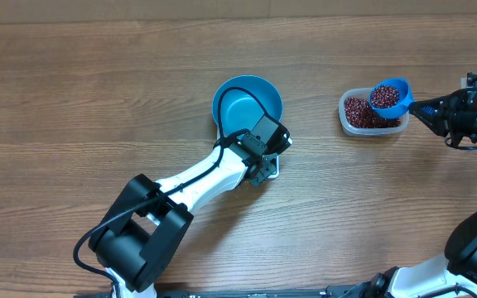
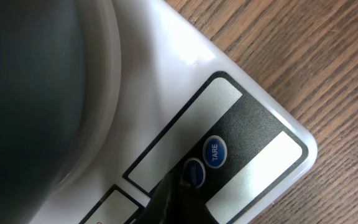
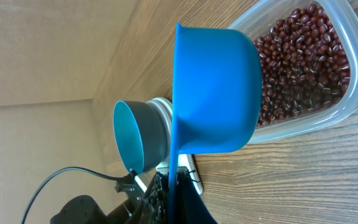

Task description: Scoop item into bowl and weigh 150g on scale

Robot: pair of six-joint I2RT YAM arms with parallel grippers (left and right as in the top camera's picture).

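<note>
Overhead, left jaws together at scale edge, right jaws clamped on scoop above tub rim

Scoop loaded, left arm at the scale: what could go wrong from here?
The small blue plastic scoop, full of dark red-brown beans, must travel to the round teal bowl; beans may spill. The left hand sits at the buttons of the white square scale; leaning there could skew the reading.

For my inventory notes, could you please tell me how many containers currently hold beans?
2: the clear tub at right, and the blue scoop held above it. The bowl looks empty.
</note>
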